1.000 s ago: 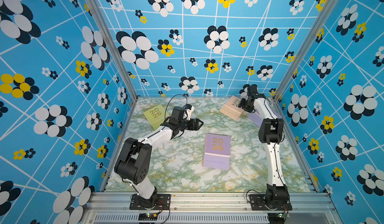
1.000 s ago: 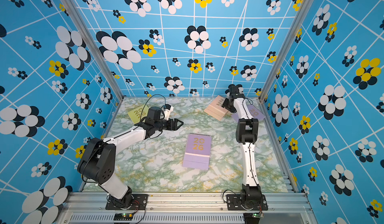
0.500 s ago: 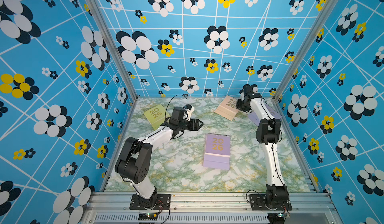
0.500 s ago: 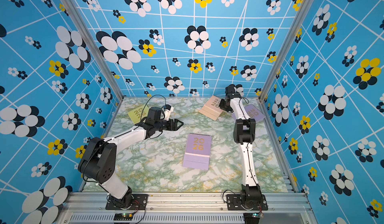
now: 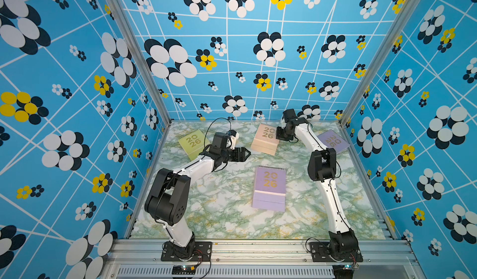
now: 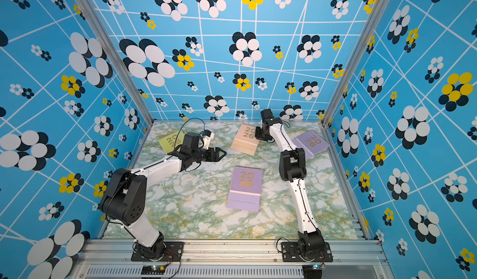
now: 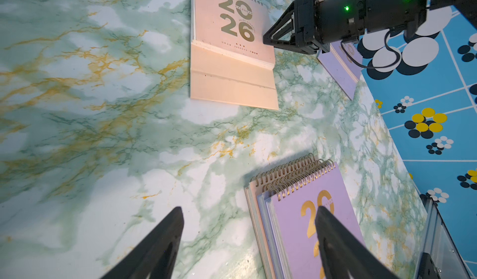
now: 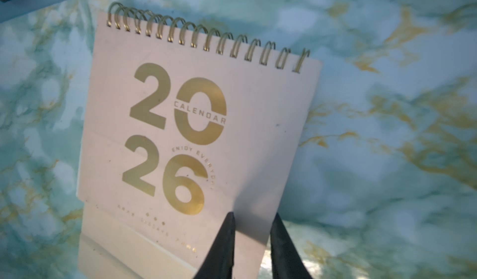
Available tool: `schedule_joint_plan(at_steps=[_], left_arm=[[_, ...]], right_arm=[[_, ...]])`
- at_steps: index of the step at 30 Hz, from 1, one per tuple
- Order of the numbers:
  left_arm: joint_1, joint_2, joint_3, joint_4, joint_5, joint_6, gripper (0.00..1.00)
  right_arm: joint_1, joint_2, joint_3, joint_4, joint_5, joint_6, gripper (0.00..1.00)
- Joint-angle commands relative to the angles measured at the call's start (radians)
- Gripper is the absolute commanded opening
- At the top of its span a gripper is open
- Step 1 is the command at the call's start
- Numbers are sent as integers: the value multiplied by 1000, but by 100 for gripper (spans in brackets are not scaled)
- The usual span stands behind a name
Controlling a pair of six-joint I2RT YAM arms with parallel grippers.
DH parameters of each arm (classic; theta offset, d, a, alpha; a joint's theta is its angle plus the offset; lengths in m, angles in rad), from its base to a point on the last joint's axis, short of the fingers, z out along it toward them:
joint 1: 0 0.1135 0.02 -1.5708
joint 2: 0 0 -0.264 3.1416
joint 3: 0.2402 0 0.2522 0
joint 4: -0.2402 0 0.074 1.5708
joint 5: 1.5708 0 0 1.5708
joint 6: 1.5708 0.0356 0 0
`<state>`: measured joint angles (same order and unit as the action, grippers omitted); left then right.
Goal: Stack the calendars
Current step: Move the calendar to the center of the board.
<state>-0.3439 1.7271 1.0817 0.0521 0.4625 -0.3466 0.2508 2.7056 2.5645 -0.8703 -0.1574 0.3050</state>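
Enclosure: three blue wall panels (image 5: 232,65) printed with white lines and black, white, yellow flower clusters; green-white marbled tabletop with gold veining (image 5: 219,213); silver aluminium corner posts (image 5: 136,53); aluminium front rail (image 5: 258,249)

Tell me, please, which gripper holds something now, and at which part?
The right gripper pinches the peach calendar at its side edge. The left gripper is open and empty.

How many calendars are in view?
6: yellow-green calendar far left, peach calendar far centre, lilac calendar far right, central lilac-topped stack showing three bindings; more may hide beneath.
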Motion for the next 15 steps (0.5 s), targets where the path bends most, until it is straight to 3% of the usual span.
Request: schedule_joint_plan(at_steps=[1, 9, 15], left_arm=[[30, 39, 55, -24, -8, 5, 82], [93, 153, 141, -55, -25, 3, 81], [119, 217, 185, -132, -74, 22, 80]], right_arm=[[53, 41, -12, -103, -44, -68, 25], [133, 40, 31, -85, -93, -108, 26], [167, 31, 40, -51, -141, -58, 27]])
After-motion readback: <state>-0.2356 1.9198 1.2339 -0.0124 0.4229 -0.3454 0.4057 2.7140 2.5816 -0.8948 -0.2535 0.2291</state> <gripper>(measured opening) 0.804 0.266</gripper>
